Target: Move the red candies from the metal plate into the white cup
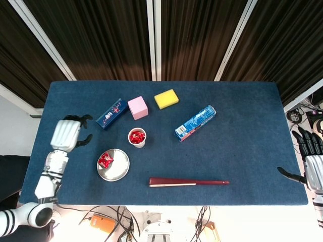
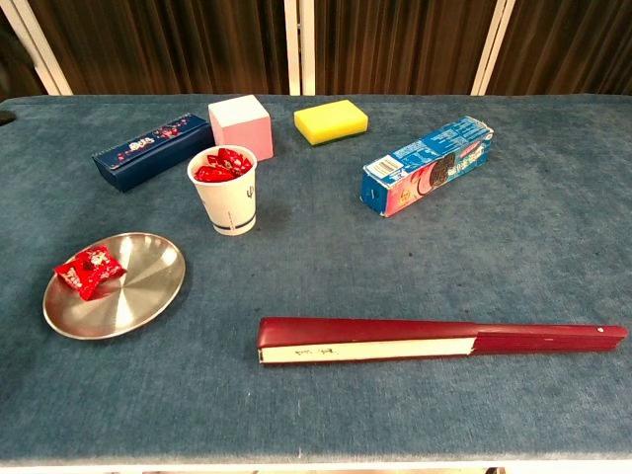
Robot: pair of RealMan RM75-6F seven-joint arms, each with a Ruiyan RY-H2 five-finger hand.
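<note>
The white cup [image 1: 137,137] [image 2: 226,192] stands left of the table's middle with several red candies showing at its rim. One red candy [image 1: 105,161] [image 2: 89,271] lies on the left part of the metal plate [image 1: 119,170] [image 2: 143,289]. My left hand [image 1: 67,134] hovers by the table's left edge, well left of cup and plate, fingers spread and holding nothing. Off the table's right edge is my right hand [image 1: 311,158], fingers apart and empty. The chest view shows only a bit of my left hand.
A dark blue box [image 1: 111,113] [image 2: 153,150], pink cube [image 1: 138,107] [image 2: 241,125] and yellow sponge [image 1: 166,99] [image 2: 331,120] sit behind the cup. A blue biscuit box [image 1: 195,122] [image 2: 427,164] lies to the right. A closed red fan [image 1: 188,182] [image 2: 434,341] lies near the front edge.
</note>
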